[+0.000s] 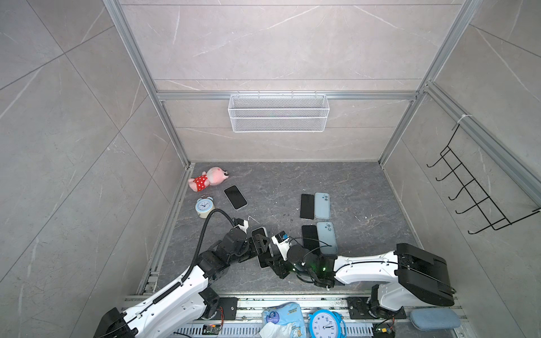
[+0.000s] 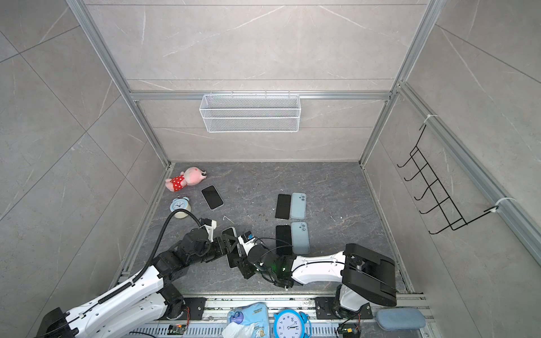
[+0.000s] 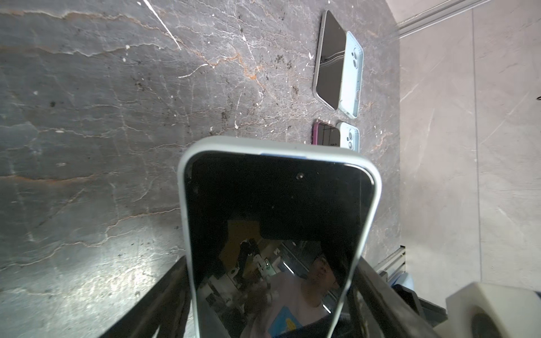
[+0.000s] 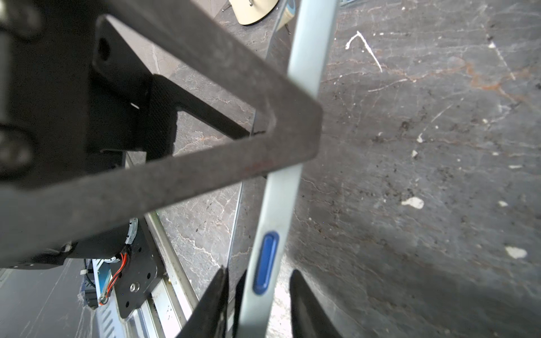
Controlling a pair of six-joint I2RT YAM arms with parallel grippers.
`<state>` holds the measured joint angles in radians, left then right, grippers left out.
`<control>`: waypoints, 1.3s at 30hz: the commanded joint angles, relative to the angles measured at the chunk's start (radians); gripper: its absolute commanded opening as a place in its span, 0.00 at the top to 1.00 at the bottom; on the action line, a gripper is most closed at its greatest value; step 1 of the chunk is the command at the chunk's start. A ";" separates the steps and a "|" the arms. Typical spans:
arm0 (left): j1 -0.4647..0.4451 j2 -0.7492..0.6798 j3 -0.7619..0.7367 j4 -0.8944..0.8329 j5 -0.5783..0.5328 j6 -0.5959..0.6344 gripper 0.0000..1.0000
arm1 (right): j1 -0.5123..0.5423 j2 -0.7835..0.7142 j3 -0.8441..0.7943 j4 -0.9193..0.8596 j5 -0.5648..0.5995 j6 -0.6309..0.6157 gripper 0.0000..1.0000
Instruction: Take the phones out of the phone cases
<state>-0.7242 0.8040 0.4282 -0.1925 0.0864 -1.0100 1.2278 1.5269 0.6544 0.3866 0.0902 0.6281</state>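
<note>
Left wrist view showed the left gripper (image 3: 272,281) clenched across the width of a pale grey-blue silicone phone case (image 3: 377,187), 1 black finger (image 3: 164,292) against each long side. A black glass-fronted phone (image 3: 272,199) sat inside that case, whose rim wrapped the screen's top corners, and both jutted out past the fingertips above a dark grey veined stone tabletop (image 3: 87,117). In the right wrist view the right gripper (image 4: 259,275) straddled the case's thin side edge at a blue oblong button (image 4: 265,257), 1 finger to each side; whether those jaws pinched the case or stood just off it could not be told. In both top views the 2 grippers met at the case. Well beyond the left jaws, a bare black phone (image 3: 330,61) lay just beside an empty pale blue case (image 3: 352,79), with a 2nd such pair nearer.
</note>
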 commanded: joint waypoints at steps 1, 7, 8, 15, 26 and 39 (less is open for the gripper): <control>-0.001 -0.022 0.004 0.106 0.024 -0.025 0.55 | -0.014 -0.024 0.010 0.032 -0.002 0.010 0.72; -0.003 -0.034 -0.001 0.134 0.027 -0.016 0.24 | -0.049 -0.082 0.005 0.001 -0.031 0.021 0.99; -0.003 -0.041 0.001 0.131 0.025 -0.004 0.16 | -0.060 -0.097 0.004 -0.009 -0.040 0.023 1.00; -0.001 -0.114 0.106 0.059 -0.069 0.215 0.00 | -0.217 -0.288 0.039 -0.204 -0.172 -0.012 1.00; 0.010 0.089 0.279 0.345 0.205 0.429 0.00 | -0.530 -0.501 0.262 -0.518 -0.491 -0.098 1.00; 0.171 0.435 0.294 1.042 0.625 0.152 0.00 | -0.743 -0.474 0.303 -0.392 -0.815 0.037 1.00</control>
<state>-0.5549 1.1896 0.6842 0.5983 0.5724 -0.7811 0.4992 1.0496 0.9306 -0.1070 -0.6304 0.6334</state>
